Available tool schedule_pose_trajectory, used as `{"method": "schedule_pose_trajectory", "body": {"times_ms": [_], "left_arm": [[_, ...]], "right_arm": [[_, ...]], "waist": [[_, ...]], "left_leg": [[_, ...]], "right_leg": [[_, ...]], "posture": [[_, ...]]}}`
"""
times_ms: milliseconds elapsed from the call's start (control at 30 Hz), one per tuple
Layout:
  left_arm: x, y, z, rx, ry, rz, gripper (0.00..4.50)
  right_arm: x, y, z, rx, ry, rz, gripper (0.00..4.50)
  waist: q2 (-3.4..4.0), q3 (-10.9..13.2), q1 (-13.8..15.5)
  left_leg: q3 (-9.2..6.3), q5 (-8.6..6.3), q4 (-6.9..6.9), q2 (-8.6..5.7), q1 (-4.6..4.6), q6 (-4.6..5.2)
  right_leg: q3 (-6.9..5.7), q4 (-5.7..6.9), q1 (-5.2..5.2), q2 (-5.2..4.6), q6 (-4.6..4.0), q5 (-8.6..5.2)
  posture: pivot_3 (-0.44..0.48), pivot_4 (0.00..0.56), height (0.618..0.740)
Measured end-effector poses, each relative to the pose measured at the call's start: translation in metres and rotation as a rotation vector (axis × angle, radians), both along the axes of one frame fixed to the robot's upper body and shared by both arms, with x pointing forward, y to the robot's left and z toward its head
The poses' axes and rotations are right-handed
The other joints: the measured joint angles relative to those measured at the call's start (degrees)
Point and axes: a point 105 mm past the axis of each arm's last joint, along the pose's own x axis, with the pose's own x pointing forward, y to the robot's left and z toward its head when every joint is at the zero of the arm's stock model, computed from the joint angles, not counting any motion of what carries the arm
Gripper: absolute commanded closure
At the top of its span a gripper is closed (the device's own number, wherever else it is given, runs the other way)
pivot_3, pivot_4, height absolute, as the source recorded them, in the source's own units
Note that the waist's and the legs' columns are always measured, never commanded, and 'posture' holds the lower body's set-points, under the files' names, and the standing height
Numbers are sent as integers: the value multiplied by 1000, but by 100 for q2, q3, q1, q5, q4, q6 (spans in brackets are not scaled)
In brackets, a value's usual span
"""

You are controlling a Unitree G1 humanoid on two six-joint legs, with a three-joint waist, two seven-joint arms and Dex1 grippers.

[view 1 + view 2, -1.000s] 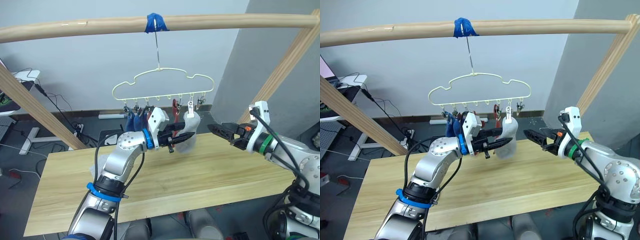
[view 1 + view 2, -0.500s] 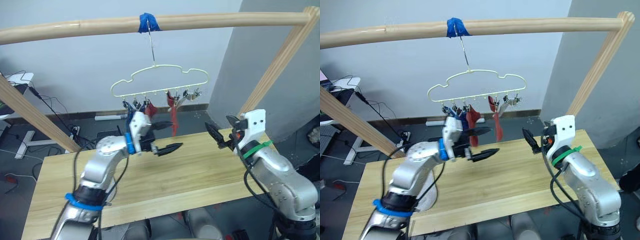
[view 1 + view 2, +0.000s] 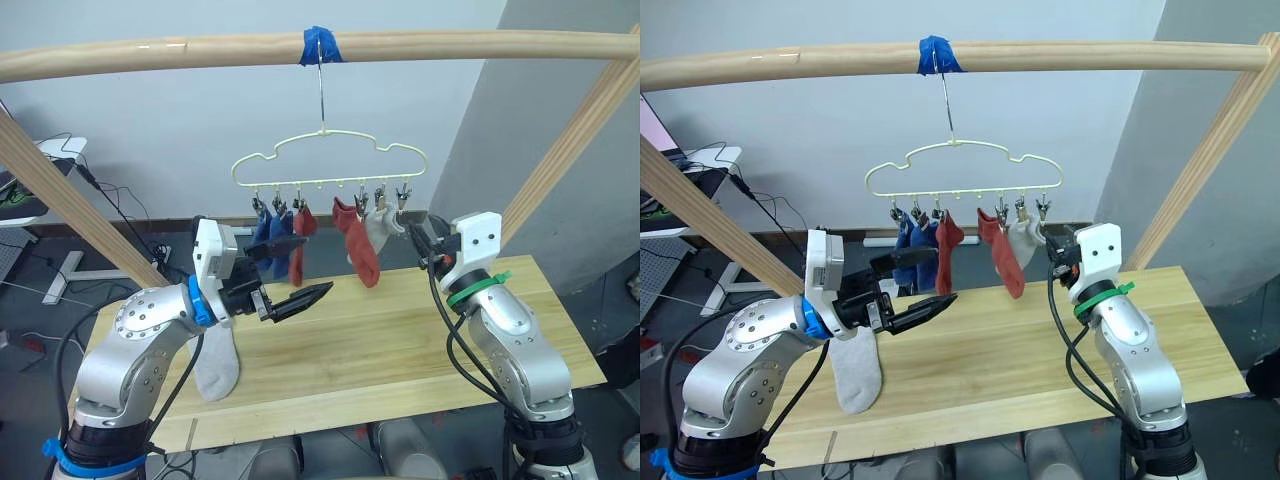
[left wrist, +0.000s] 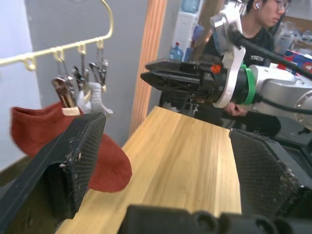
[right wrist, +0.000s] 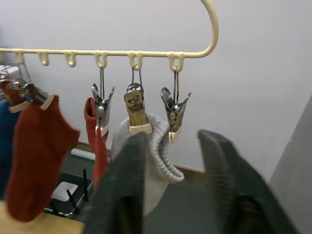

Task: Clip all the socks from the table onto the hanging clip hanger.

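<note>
Clip hanger (image 3: 328,165) hangs by its hook from wooden pole (image 3: 200,50) at blue tape (image 3: 320,45). Clipped along its row: two blue socks (image 3: 268,232) bunched together and partly behind the left gripper's upper finger, rust red sock (image 3: 298,243), second rust red sock (image 3: 360,243), light grey sock (image 5: 155,161) with its lower part cut off by the right gripper's fingers in the right wrist view. Second light grey sock (image 3: 216,363) lies on the tabletop (image 3: 400,340), partly hidden behind the left arm. Left gripper (image 3: 290,275) open, empty, above the tabletop. Right gripper (image 5: 178,185) partly open, empty, just beside the clipped grey sock. Person (image 4: 253,19) seated behind, partly cut off. Cables on floor (image 3: 130,240).
</note>
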Motion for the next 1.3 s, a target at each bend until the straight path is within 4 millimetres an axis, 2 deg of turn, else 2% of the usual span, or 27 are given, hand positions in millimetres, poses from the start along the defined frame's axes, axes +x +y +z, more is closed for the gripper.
{"method": "schedule_pose_trajectory", "body": {"times_ms": [167, 533, 667, 1300], "left_arm": [[-6, -5, 6, -26, -12, 22, 0], [-4, -3, 6, -27, -2, 56, 0], [-4, -4, 7, -27, -7, 51, 0], [-3, -6, 10, -25, -19, 45, 0]], "right_arm": [[11, 3, 0, 10, -13, -32, 2770], [25, 6, -5, 12, -11, -76, 2770], [34, 5, -1, 12, -23, -122, 2770], [46, 8, -1, 49, -16, -153, 2770]], "waist": [[-1, 1, 108], [-1, 1, 161], [-1, 1, 160], [-1, 1, 163]], "left_leg": [[-1, 0, 0, 0, 2, 0], [-1, 0, -1, 0, 1, 0], [-2, 0, 1, 0, 3, 0], [-3, 0, -1, 0, 0, 0]], "right_leg": [[-2, 3, 0, 1, -2, 1], [-3, 0, 1, 1, -4, 0], [-3, 3, 1, 1, -7, 3], [-5, -1, 0, 1, -8, 2]], "posture": [[-76, 175, 740], [-65, 180, 740], [-66, 181, 740], [-60, 173, 740]]}}
